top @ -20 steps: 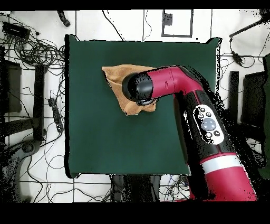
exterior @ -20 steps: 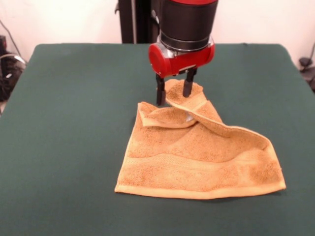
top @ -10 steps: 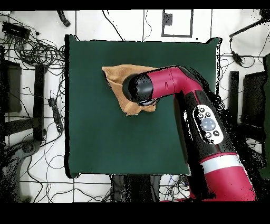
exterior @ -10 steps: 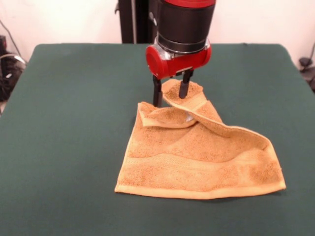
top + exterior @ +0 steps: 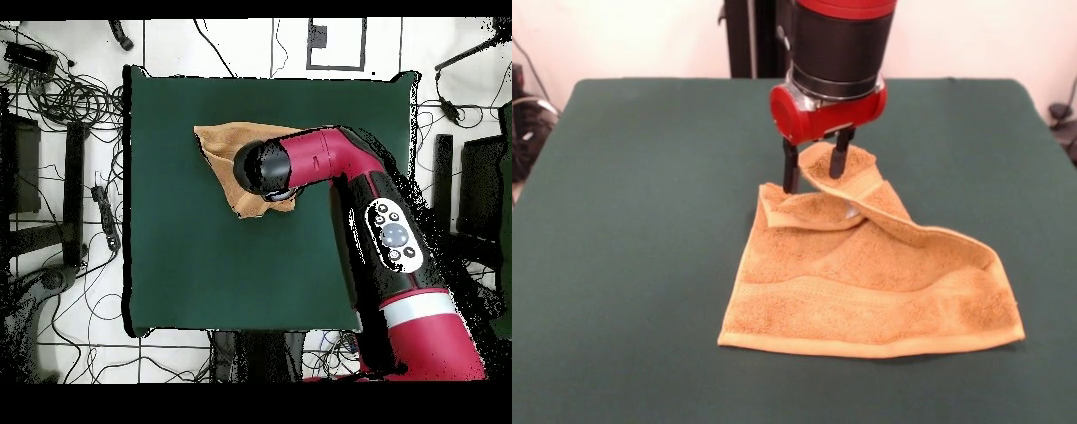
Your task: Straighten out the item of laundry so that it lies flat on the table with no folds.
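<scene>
The golden-orange item of laundry (image 5: 865, 283) lies on the green table (image 5: 644, 177), its near part flat. Its far corner (image 5: 852, 172) is folded over toward the middle and forms a raised ridge. My gripper (image 5: 814, 181) hangs open right over that far corner, with one finger (image 5: 790, 175) left of the fold and the other above it. The cloth is not lifted. In the overhead view the arm's wrist (image 5: 262, 167) covers the gripper and part of the item of laundry (image 5: 222, 140), which shows to the wrist's left.
Green table (image 5: 180, 250) surface extends wide on all sides of the towel. Cables and equipment lie on the floor around the table (image 5: 60, 90).
The gripper has come down a little and drifted slightly left in the front view, still open. The towel has kept its shape and place.
</scene>
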